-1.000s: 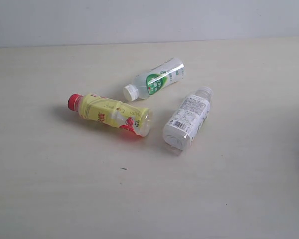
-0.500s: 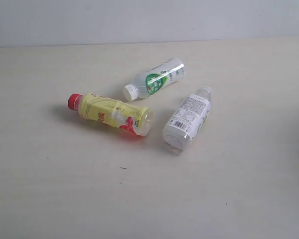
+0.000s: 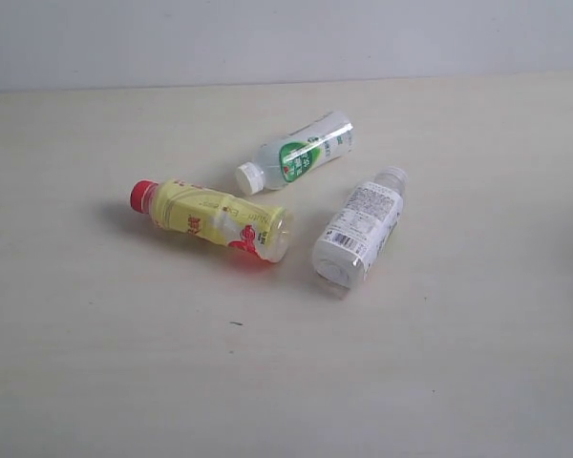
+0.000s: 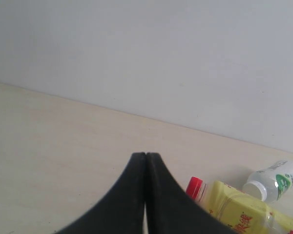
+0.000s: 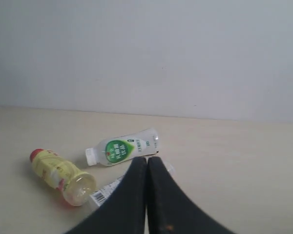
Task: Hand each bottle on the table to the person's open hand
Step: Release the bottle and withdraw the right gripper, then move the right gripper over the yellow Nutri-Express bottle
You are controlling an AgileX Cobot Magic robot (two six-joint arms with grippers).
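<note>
Arm ends, wrist cams: matte black two-finger wedges.
On left gripper (image 4: pixel 145 155): two smooth black fingers (image 4: pixel 119 202), broad at the base, curving inward to narrow blunt tips, split by a thin pale seam down the middle. On right gripper (image 5: pixel 147 158): same black flared profile, same slim seam; small brownish speck (image 5: pixel 168 227) low on one finger. Dull, plain finish throughout, tips flush against each other.

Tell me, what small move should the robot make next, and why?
Probably open the right gripper. Its jaws are shut with nothing held, and the white-labelled bottle lies on its side just ahead of it, partly hidden behind its tips in the right wrist view.
</note>
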